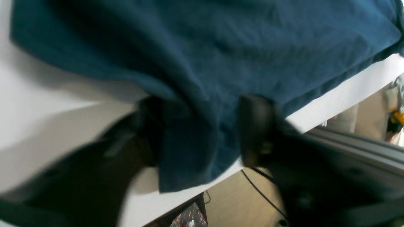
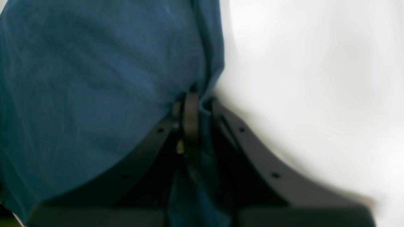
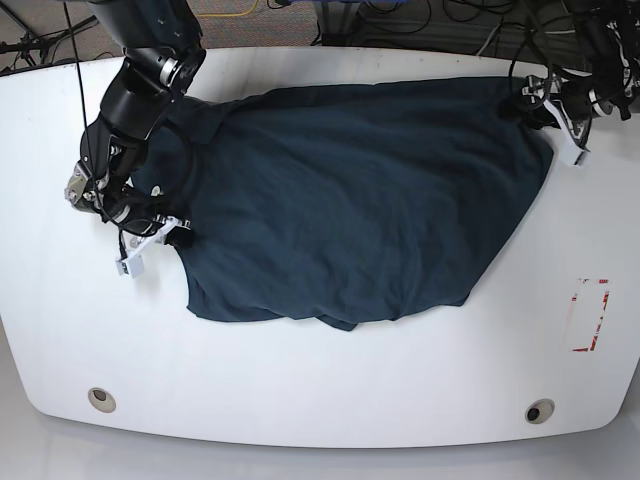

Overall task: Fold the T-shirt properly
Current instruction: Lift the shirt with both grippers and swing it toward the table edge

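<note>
The dark navy T-shirt (image 3: 350,200) lies spread and wrinkled across the white table (image 3: 320,390). My right gripper (image 3: 168,233) is at the shirt's left edge. In the right wrist view that gripper (image 2: 202,107) is shut on a fold of the T-shirt (image 2: 94,78), and cloth runs down between its fingers (image 2: 190,119). My left gripper (image 3: 541,101) is at the shirt's far right corner. In the left wrist view, which is blurred, it (image 1: 203,132) stands open, its fingers (image 1: 255,126) wide apart on either side of a hanging flap of the T-shirt (image 1: 205,63) at the table's edge.
A red and white marker (image 3: 590,315) lies on the table's right side. Two round holes (image 3: 100,398) sit near the front edge. Cables (image 3: 400,20) crowd the floor behind the table. In the left wrist view a metal rail (image 1: 363,148) runs below the table edge (image 1: 341,94).
</note>
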{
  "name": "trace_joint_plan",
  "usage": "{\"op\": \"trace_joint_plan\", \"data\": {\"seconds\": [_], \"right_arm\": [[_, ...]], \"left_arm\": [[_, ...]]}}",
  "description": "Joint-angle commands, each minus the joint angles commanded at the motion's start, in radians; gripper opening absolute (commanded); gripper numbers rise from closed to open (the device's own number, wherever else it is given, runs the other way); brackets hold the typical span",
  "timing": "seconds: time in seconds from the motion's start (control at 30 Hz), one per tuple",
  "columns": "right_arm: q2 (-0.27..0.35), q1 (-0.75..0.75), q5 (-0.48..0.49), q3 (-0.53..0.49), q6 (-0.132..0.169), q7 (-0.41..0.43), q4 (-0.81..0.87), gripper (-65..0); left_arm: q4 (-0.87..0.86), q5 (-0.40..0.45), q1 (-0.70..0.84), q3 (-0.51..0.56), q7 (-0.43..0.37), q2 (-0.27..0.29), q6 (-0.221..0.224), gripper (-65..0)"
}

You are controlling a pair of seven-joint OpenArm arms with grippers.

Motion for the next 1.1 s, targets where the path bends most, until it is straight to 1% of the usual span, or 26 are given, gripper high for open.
{"op": "trace_joint_plan", "data": {"seconds": [0.03,0.1,0.13,0.17,0.2,0.33,0.4,0.5,0.6,0.67,0.83,0.93,1.1], "right_arm": [[0.0,0.0,0.0,0.0,0.0,0.0,0.0,-62.1],[0.0,-0.002,0.0,0.0,0.0,0.0,0.0,-62.5],[0.0,-0.003,0.0,0.0,0.0,0.0,0.0,-62.6],[0.0,-0.003,0.0,0.0,0.0,0.0,0.0,-64.5],[0.0,-0.003,0.0,0.0,0.0,0.0,0.0,-65.0],[0.0,-0.003,0.0,0.0,0.0,0.0,0.002,-65.0],[0.0,-0.003,0.003,0.0,0.0,-0.003,0.015,-65.0],[0.0,-0.006,0.0,0.002,0.0,-0.009,0.08,-65.0],[0.008,-0.025,-0.002,0.002,0.0,-0.043,0.161,-65.0],[0.031,-0.021,-0.002,0.002,0.0,-0.075,0.212,-65.0],[0.046,-0.006,0.0,0.002,0.0,-0.14,0.298,-65.0],[0.08,0.005,0.005,0.0,0.0,-0.17,0.344,-65.0],[0.107,0.032,0.006,0.0,0.0,-0.213,0.393,-65.0]], "left_arm": [[0.0,0.0,-0.014,-0.002,-0.005,0.008,0.0,-57.4],[0.0,0.0,-0.023,-0.002,-0.014,0.018,0.0,-65.0],[0.0,0.0,-0.025,-0.003,-0.015,0.02,0.0,-65.0],[0.0,0.0,-0.026,-0.005,-0.025,0.02,0.0,-65.0],[0.0,0.0,-0.028,-0.008,-0.034,0.02,0.0,-64.6],[0.011,-0.006,-0.032,-0.021,-0.044,0.023,0.0,-64.6],[0.038,-0.008,-0.057,-0.025,-0.041,0.023,0.0,-64.6],[0.109,-0.006,-0.072,-0.026,-0.04,0.02,0.0,-64.6],[0.186,-0.005,-0.081,-0.029,-0.008,0.017,0.0,-64.6],[0.235,-0.005,-0.098,-0.035,0.015,0.012,0.0,-64.6],[0.327,-0.005,-0.14,-0.051,0.015,0.003,0.0,-64.6],[0.365,-0.006,-0.157,-0.049,0.015,-0.005,0.0,-64.4],[0.399,-0.008,-0.226,-0.044,0.015,-0.018,0.0,-64.3]]}}
